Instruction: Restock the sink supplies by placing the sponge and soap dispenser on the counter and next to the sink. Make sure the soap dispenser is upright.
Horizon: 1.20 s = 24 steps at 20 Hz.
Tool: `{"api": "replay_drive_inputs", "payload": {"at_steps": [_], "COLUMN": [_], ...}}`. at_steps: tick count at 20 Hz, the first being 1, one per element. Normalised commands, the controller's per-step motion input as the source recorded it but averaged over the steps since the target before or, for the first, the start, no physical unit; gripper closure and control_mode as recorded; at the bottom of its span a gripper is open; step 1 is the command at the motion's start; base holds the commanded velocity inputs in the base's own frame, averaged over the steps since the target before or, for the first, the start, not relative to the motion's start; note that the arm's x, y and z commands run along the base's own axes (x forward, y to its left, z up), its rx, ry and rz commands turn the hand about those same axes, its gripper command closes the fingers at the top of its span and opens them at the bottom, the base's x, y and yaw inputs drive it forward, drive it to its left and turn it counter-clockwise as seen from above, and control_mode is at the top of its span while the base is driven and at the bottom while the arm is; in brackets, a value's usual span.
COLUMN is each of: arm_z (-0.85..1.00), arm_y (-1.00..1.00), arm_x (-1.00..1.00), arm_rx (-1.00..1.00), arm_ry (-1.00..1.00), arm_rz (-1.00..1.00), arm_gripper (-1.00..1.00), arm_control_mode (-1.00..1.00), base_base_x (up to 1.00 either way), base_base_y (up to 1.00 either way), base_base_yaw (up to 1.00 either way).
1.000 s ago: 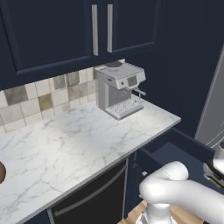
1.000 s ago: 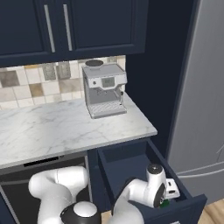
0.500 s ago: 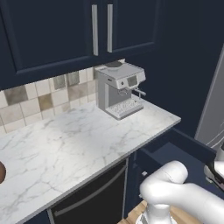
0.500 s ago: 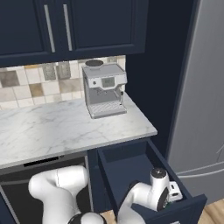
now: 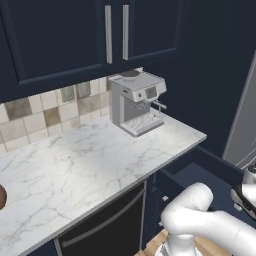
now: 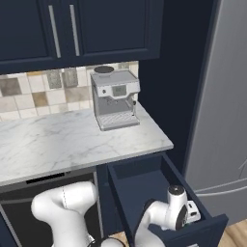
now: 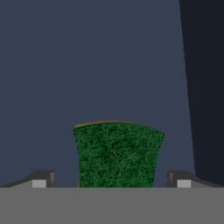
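We see the counter (image 6: 58,140) bearing a grey coffee machine (image 6: 115,99); below it, an open drawer (image 6: 144,185) (dark blue). Inside, the sponge (image 7: 117,154) lies between the gripper (image 7: 111,179) fingertips, which stand apart.

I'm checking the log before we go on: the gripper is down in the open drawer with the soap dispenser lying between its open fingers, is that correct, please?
Not quite. The thing between the fingers is the sponge, green face up, not the soap dispenser; the hand view shows it. The rest holds: the gripper is open, a finger on either side, and the right base view shows the arm reaching down into the open drawer.
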Motion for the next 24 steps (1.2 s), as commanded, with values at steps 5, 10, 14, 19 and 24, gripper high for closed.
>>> {"api": "replay_drive_inputs", "payload": {"at_steps": [5, 10, 14, 19, 24], "arm_z": [-0.36, -0.33, -0.27, -0.35, -0.55], "arm_y": [-0.01, 0.0, 0.0, 0.0, 0.0], "arm_x": [0.0, -0.02, -0.32, -0.2, -0.1], "arm_rx": [0.02, 0.04, 0.15, 0.14, 0.04], "arm_ry": [0.05, 0.01, 0.0, 0.0, 0.0], "arm_rz": [0.04, 0.03, 0.05, 0.07, 0.06], "arm_gripper": [-1.0, -1.0, -1.0, -1.0, 1.0], "arm_control_mode": [-1.0, -1.0, -1.0, -1.0, -1.0], "base_base_x": [0.0, 0.0, 0.0, 0.0, 0.0], "base_base_y": [0.0, 0.0, 0.0, 0.0, 0.0], "base_base_yaw": [0.0, 0.0, 0.0, 0.0, 0.0]}}
